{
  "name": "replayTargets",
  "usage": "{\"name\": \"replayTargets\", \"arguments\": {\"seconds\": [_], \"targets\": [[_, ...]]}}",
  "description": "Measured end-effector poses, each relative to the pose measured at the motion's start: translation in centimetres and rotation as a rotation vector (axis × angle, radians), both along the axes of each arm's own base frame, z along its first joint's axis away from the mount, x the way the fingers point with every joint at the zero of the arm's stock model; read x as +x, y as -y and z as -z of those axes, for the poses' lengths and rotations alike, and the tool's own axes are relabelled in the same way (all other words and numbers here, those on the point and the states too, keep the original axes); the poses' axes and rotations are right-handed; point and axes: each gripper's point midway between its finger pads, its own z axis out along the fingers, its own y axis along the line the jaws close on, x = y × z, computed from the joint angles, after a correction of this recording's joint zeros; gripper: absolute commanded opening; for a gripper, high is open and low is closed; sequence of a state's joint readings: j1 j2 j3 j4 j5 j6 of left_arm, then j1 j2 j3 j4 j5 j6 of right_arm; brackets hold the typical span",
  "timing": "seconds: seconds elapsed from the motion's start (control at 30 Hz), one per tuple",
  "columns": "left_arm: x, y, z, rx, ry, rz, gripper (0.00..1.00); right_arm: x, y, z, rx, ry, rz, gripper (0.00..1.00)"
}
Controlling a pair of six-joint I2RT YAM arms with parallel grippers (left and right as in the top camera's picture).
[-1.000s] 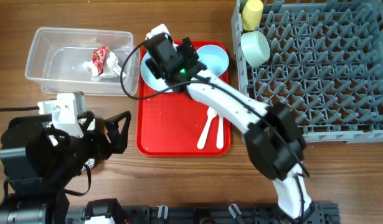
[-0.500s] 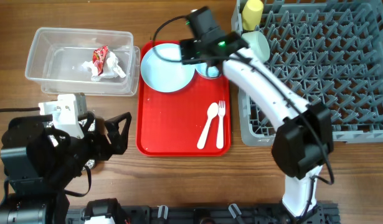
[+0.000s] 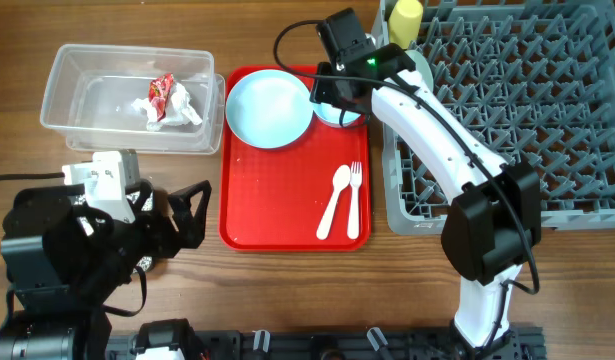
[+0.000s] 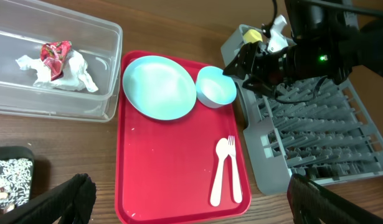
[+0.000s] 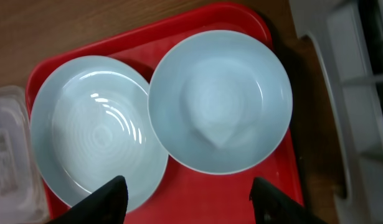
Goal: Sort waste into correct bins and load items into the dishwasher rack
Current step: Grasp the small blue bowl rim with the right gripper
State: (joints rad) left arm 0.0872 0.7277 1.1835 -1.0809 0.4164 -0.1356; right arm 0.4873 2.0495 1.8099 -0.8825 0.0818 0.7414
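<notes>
a: what's the right claw (image 5: 190,186) doing?

b: it hangs over the pale blue bowl (image 5: 219,112) with its fingers apart and nothing between them. the bowl sits upright in the far right corner of the red tray (image 3: 277,200), just beside the plate (image 3: 269,108) on its left, with the grey rack (image 3: 527,110) close on its right.

a: so the pick comes next. how would you do it?

b: i'd drop one finger inside the rim and one outside, on a side away from the plate so the two don't knock. squeeze firmly, since a thin smooth rim may slip. lift straight up, clear the rack wall, then stand the bowl between the pegs.

a: and the left claw (image 4: 188,190)?

b: spread wide and empty, parked near the front left.

a: count things for me.

b: on the tray: one plate, one blue bowl, one white spoon (image 3: 335,198) and one white fork (image 3: 354,198), side by side near the right edge. one yellow cup (image 3: 405,18) stands in the rack's far left corner. one clear tub (image 3: 107,100) at far left holds one red wrapper (image 3: 161,92) and one white napkin (image 3: 182,110). whatever the arm covers in the rack, i can't tell.
</notes>
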Motion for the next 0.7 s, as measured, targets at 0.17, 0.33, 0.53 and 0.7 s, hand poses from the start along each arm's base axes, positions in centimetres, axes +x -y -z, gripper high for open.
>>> {"name": "replayTargets", "arguments": {"seconds": [0.17,0.33,0.53,0.7], "targets": [[0.0,0.0,0.0,0.0,0.0,0.0,1.0,-0.7,0.5,1.0,0.089,-0.063,0.248,0.65],[0.0,0.0,0.0,0.0,0.001,0.0,1.0,-2.0,1.2,2.9,0.123,-0.134,0.43,0.64],[0.0,0.0,0.0,0.0,0.0,0.0,1.0,-2.8,1.5,3.8,0.145,-0.175,0.551,0.64],[0.0,0.0,0.0,0.0,-0.001,0.0,1.0,-2.5,1.4,3.8,0.168,-0.172,0.589,0.64]]}}
